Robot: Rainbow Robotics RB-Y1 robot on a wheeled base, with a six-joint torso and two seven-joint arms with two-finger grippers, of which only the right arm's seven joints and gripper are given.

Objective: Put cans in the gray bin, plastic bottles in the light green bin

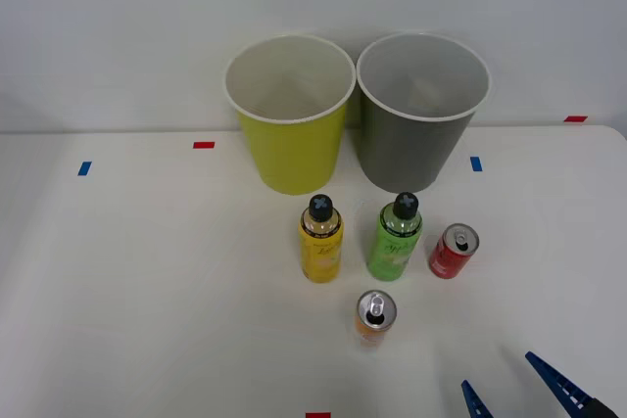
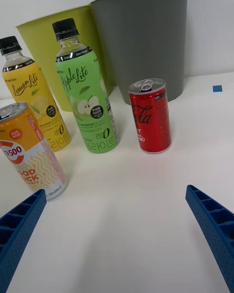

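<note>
**Open jaws before four upright containers**

My jaws stand wide and hold nothing; my right gripper (image 1: 529, 389) hovers over the table's (image 1: 147, 291) near edge, toward its right corner. Ahead, all upright with long axes vertical and tops pointing up: the orange can (image 1: 375, 316) nearest me, the red can (image 1: 453, 251) farther back and to the right, the yellow-label bottle (image 1: 320, 239) and the green bottle (image 1: 395, 237) side by side behind. The light green bin (image 1: 290, 124) and the gray bin (image 1: 419, 119) stand touching at the far edge, mouths up. I judge the cans stiff, smooth and slippery, best taken across mid-body; the bottles probably yield slightly, so I would grip their labelled waists. Weight I cannot tell.
</note>
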